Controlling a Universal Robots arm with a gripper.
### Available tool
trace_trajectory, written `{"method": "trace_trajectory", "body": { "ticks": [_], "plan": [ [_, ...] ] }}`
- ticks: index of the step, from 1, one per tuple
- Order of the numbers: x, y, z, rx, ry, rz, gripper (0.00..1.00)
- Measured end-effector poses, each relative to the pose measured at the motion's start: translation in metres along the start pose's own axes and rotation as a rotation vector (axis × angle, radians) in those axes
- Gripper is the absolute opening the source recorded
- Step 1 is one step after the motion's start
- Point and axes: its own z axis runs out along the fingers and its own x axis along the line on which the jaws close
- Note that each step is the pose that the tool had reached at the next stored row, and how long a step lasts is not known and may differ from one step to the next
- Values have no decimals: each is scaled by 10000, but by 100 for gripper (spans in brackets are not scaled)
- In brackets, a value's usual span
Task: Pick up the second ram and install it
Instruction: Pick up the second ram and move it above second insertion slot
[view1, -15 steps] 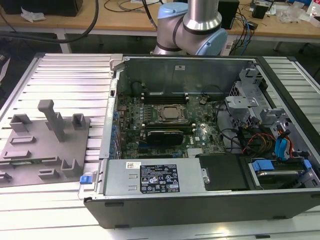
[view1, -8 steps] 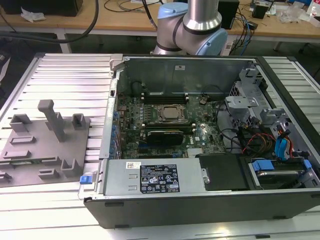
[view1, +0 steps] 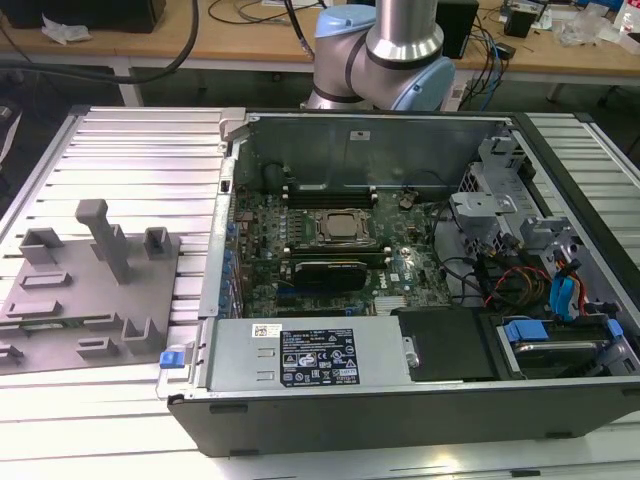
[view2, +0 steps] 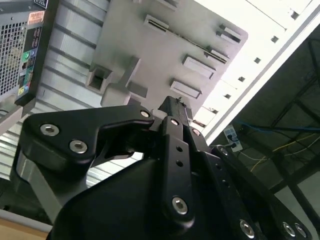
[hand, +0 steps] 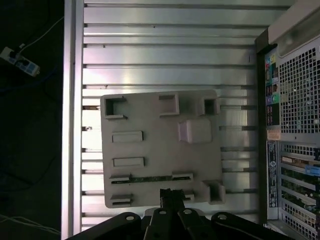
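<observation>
Slotted table (view1: 130, 150) with fixture plate (view1: 150, 292), computer case (view1: 350, 420)

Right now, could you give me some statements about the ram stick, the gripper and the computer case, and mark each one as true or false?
1. The second ram lies in a holder of the grey fixture plate. True.
2. The gripper is inside the computer case. False: in the first wrist view it hangs above the fixture plate, close to the second ram.
3. The computer case is closed by a side panel. False: it is open, and the motherboard shows.
4. The fixture plate rests on the ribbed metal table, at the exterior view's left of the computer case. True.
</observation>
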Motion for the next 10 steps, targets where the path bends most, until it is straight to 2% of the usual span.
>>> {"method": "trace_trajectory", "body": {
  "ticks": [3, 5, 6, 10],
  "plan": [
    [0, 0, 0, -11, 20, -470, 11],
    [0, 0, 0, -23, 44, -993, 11],
    [0, 0, 0, -33, 63, -1411, 11],
    [0, 0, 0, -54, 102, -2301, 11]
  ]
}}
